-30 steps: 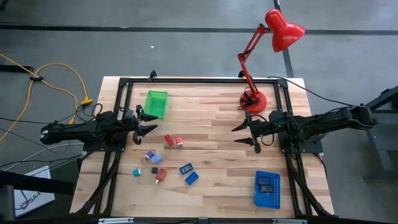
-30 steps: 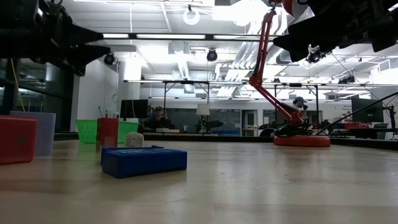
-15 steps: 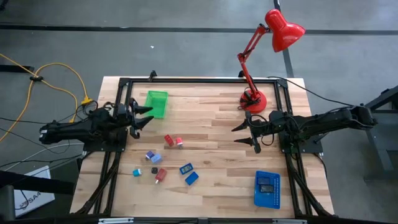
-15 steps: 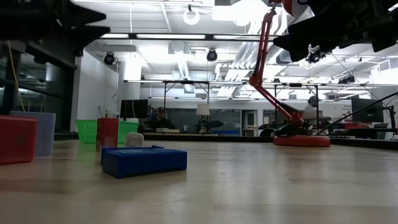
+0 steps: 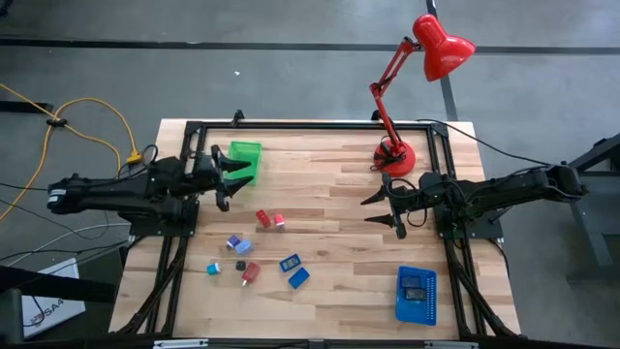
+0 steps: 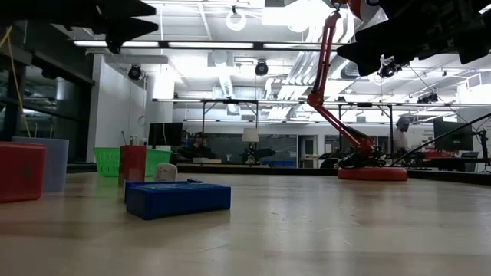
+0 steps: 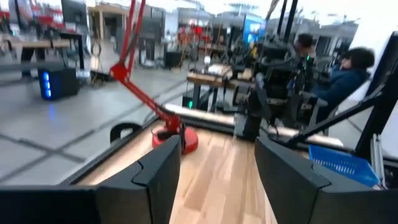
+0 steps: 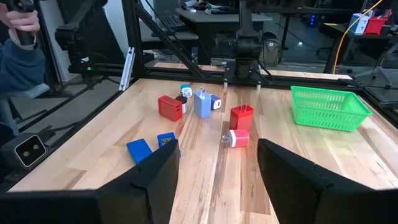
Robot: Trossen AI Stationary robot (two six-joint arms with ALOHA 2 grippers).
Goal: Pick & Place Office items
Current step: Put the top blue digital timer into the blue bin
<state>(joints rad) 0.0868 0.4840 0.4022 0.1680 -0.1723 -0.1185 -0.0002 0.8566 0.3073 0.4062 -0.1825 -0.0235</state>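
Beside green tray [image 5: 244, 159] | left gripper [image 5: 235, 174] open, empty | right gripper [image 5: 380, 208] open, idle at 3 o'clock | step: reaching; next: descend on red block [image 5: 263, 218] at 5 o'clock

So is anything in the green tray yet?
No, the green tray shows only its bare mesh floor from above; the office items lie loose on the table.

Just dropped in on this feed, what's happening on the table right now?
Nothing is being held. The left gripper hangs open in the air beside the green tray, above the table's far left part. The right gripper waits open near the red lamp. The office items lie loose on the wood in the left half, none in the green tray as far as the pictures show. The blue tray sits at the near right.
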